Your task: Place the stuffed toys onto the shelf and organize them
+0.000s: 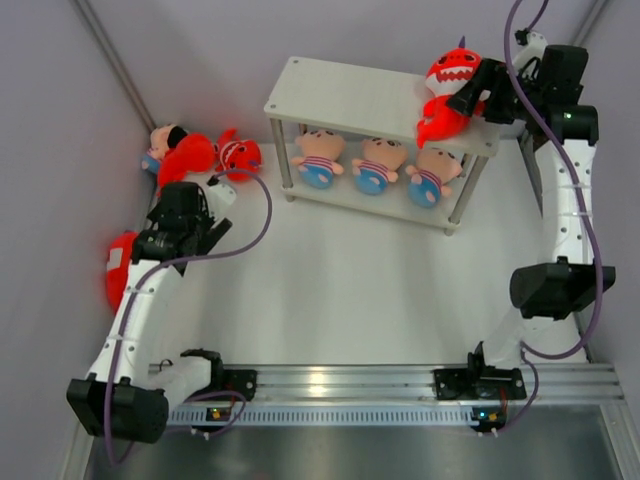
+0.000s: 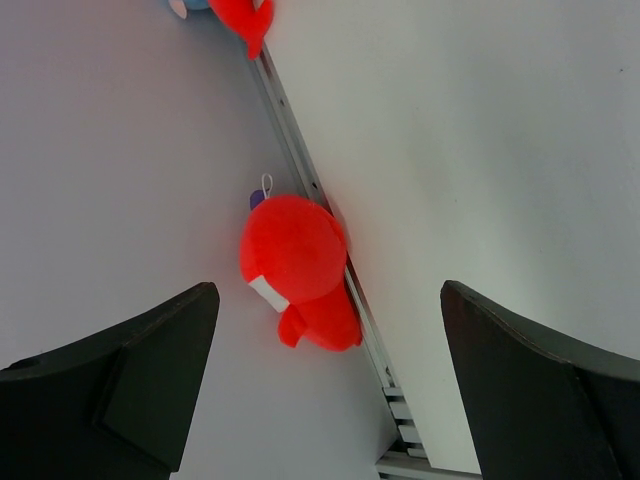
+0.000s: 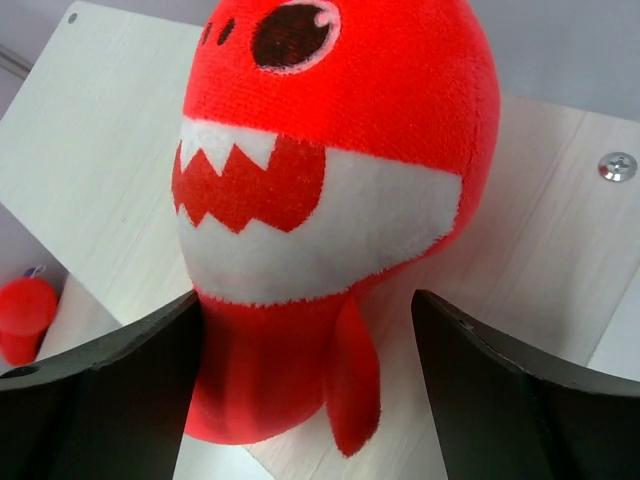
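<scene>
Right gripper (image 3: pixel 305 298): jaws spread, one either side of a red shark (image 1: pixel 450 88) sitting at the right end of the shelf (image 1: pixel 340 90) top tier. One finger may brush its body, the wrist view is too tight to tell.
Lower tier: three dolls (image 1: pixel 378 163) side by side.
Left gripper (image 2: pixel 328 288): jaws wide, hanging over a second shark (image 2: pixel 295 255) that lies against the wall rail (image 2: pixel 300 160).
Another doll (image 1: pixel 160 140) and more red sharks (image 1: pixel 240 155) bunched on the table (image 1: pixel 350 290), left of the shelf

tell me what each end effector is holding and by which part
Nothing is held. The right end effector stands open astride the lower body of the red shark on the shelf; the left end effector is open and empty.
</scene>
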Controlling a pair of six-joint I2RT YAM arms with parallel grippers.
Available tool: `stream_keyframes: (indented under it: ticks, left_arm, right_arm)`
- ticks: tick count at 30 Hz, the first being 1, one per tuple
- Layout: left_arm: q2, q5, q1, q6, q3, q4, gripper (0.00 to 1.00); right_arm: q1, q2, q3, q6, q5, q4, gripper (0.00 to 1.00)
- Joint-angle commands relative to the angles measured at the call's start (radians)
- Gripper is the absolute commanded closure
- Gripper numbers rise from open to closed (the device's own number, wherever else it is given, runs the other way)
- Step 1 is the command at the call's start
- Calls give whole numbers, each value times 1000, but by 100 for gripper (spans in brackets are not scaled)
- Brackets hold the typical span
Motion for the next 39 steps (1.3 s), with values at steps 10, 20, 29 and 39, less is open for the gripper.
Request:
stream_keyframes:
  ticks: [10,20,29,39]
  left_arm:
    - [59,-34,2,-48,-9,11,1]
    - [340,95,528,-79,101,110,1]
    - [593,91,660,-91,164,284,1]
    - [702,135,709,-95,161,282,100]
  right_arm:
    - [-15,-173,-9,-27,76,37,1]
    - [-13,-403,-214,-37,134,153,1]
    - [-7,-526,-345,-41,123,205,1]
    - [10,-560,-377,-41,125,222,1]
